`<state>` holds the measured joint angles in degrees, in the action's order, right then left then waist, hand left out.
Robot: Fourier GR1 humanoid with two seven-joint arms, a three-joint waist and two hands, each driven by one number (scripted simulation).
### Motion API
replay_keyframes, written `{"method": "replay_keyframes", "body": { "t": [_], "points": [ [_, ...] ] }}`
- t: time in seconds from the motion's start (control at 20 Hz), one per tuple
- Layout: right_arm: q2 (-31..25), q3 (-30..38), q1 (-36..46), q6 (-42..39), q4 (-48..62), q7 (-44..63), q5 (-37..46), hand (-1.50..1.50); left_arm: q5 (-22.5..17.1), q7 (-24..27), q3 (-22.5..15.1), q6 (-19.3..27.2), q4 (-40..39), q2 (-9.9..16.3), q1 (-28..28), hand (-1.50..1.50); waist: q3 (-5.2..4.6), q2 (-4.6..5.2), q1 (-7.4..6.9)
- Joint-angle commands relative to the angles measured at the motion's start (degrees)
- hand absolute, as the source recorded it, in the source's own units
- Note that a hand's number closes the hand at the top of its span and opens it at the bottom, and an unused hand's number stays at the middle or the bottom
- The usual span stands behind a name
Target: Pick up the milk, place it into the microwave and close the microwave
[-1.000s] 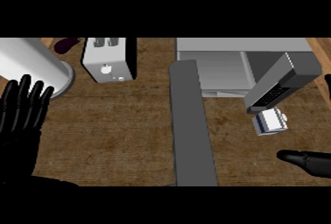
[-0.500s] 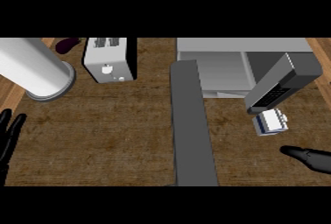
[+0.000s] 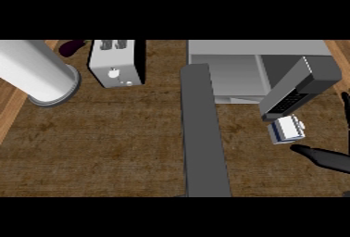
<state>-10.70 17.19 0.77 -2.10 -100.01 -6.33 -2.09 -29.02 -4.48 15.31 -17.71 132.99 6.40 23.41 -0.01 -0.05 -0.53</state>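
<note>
Your small white-and-blue milk carton (image 3: 287, 130) stands on the brown wooden worktop (image 3: 103, 139) at right of frame, just below the microwave's control panel. Your right robot hand (image 3: 327, 157) is beside it, lower right, fingers extended and holding nothing. Expect a light, boxy, smooth-sided carton that tips easily; take it across its 2 flat sides, mid-height. The left robot hand is out of frame.

Brown wood-grain counter (image 3: 103, 139), paler wood strip at L edge (image 3: 8, 109), grey cylinder (image 3: 37, 74) top L
</note>
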Motion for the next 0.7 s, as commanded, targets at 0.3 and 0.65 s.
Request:
{"method": "replay_keyframes", "body": {
  "t": [0.3, 0.65],
  "points": [
    [-1.1, 4.9, 1.9, 2.5, 21.4, -12.8, 3.1, -1.50, -8.1, 1.1, 6.7, -7.4, 3.8, -0.9, 8.6, -1.50, 0.03, -0.03, -0.45],
    [-4.3, 7.4, 6.1, 1.0, 42.3, -23.5, 3.8, -1.50, -6.6, -0.1, 6.0, -7.3, 4.9, -2.3, 7.8, -1.50, 0.09, 0.13, -0.45]
  ]
}}
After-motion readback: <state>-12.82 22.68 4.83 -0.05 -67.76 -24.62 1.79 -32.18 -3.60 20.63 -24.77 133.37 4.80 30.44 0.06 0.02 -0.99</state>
